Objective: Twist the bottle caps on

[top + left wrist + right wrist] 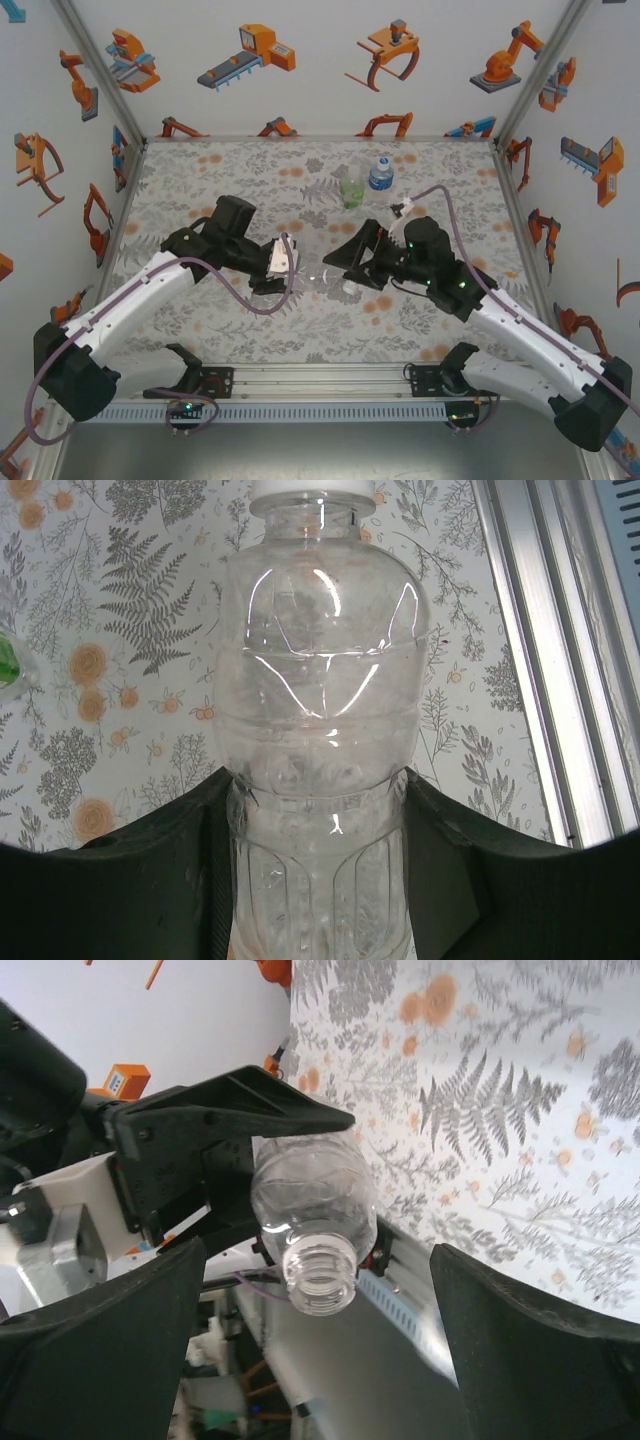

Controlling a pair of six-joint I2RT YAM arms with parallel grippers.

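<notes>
No writing can be read anywhere. The green-labelled bottle (351, 190) and the blue-labelled bottle (380, 178) stand upright, just beside each other, at the far middle of the counter (200, 190). Their labels are too small for any print or brand to be made out. The blue one carries a white cap (384, 161) on top; the top of the green one is too small to judge. The plain clear bottle (320, 280) is well apart from that pair, nearer the arms, at the middle of the counter between the two pincers. It lies on its side, with its long axis running left to right across the counter. The left pincer (290, 268) is pinching it around the lower body, and in the left wrist view the dark fingers (150, 880) press in on both sides of the ribbed waist. The neck points away from that pincer toward the right arm. In the right wrist view the threaded mouth of the plain clear bottle (315, 1225) faces the camera almost head-on. At the top edge of the left wrist view the neck end looks white, and I cannot tell what that is. The right pincer (345, 270) is spread wide, with its two fingers (540, 1350) on either side of the neck and not touching it.
</notes>
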